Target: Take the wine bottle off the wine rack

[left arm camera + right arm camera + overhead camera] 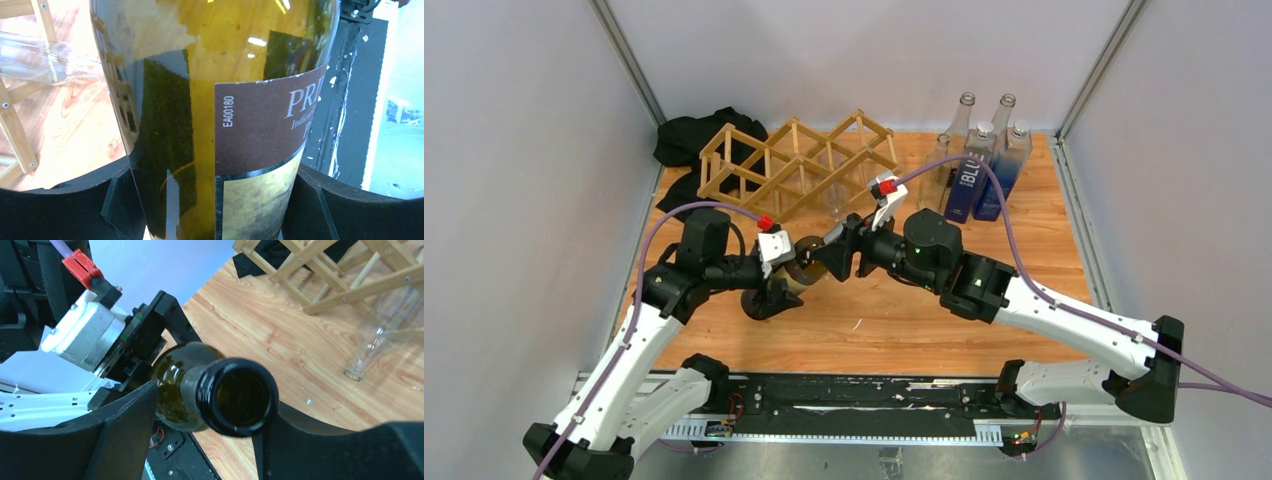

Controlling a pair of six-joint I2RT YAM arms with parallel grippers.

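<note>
Bottles number seven as far as the views allow. One is the dark olive wine bottle (802, 272), one is a clear bottle (380, 335) slanting through the lower slats of the rack, and five clear ones stand upright (984, 135) in a tight cluster at the far right corner, two of them with blue labels (965, 185). There is one wine rack (796, 160), at the rear left of the tabletop (904, 320). One black cloth (692, 138) is bunched against its far end in the corner. The wine bottle is off the rack, tilted neck-up in the air in front of it, over the middle of the tabletop and between the two arms. The left claw (212, 172) is pinching its labelled body, both fingers against the glass. The right claw (834, 256) is closing around the neck from both sides, but does not grip it yet. Grey walls (514, 200) close in the left, rear and right edges. Bare wood lies below and to the right of the bottle, toward the near edge.
</note>
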